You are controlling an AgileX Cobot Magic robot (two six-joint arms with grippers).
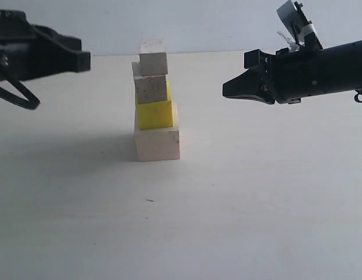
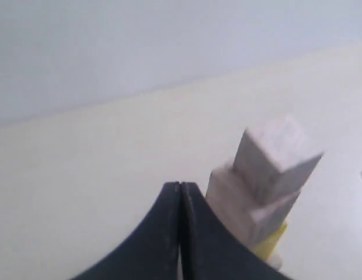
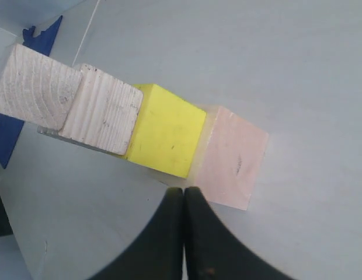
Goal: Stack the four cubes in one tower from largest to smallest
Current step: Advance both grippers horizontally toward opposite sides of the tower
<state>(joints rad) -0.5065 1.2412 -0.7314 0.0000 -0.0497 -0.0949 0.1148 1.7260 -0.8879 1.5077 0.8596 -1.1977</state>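
Note:
The four cubes stand as one tower on the table. The large pale cube (image 1: 158,143) (image 3: 230,157) is at the bottom and the yellow cube (image 1: 155,114) (image 3: 164,129) rests on it. Above come two small wooden cubes, the lower (image 1: 150,87) (image 3: 103,116) and the top one (image 1: 153,56) (image 3: 34,87) (image 2: 278,154), each slightly offset. My left gripper (image 2: 180,185) is shut and empty, apart from the tower to its right. My right gripper (image 1: 225,91) (image 3: 184,189) is shut and empty, hanging to the tower's right at the height of the lower small cube.
The pale table (image 1: 257,204) stretches around the tower. A pale wall (image 1: 198,23) rises behind the table's far edge. The left arm's dark body (image 1: 35,52) hangs at the upper left.

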